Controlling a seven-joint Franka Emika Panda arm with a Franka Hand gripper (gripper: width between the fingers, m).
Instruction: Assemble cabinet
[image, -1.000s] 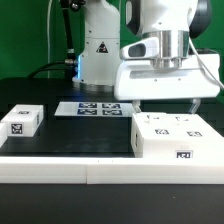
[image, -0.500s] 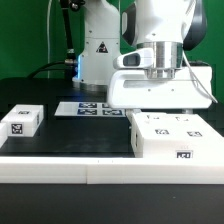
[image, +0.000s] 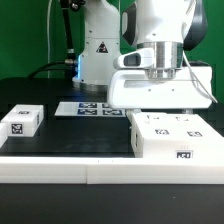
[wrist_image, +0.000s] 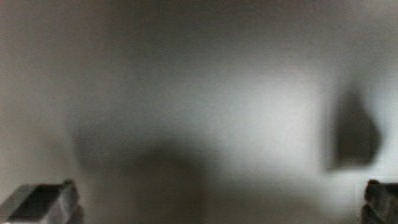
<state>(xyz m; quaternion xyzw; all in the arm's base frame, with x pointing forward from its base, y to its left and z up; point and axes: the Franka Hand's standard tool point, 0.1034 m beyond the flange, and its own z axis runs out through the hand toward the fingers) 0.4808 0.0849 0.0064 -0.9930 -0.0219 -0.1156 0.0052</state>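
Observation:
The cabinet (image: 170, 140), a large white box with small black-and-white tags, sits at the front of the table on the exterior view's right. My gripper (image: 160, 108) hangs directly over its rear top edge, with the wide white hand almost touching it. In the wrist view a blurred white surface (wrist_image: 196, 100) fills the picture, very close. The two fingertips (wrist_image: 43, 203) show only at the far edges, wide apart. My gripper (wrist_image: 214, 205) is open and holds nothing.
A small white cube (image: 20, 120) with tags sits on the exterior view's left. The marker board (image: 88, 108) lies flat at the back middle. The robot base (image: 98, 50) stands behind it. A white ledge (image: 60, 168) runs along the front.
My gripper moved toward the exterior view's left and slightly down over the cabinet one second to half a second ago. Since then it has held still.

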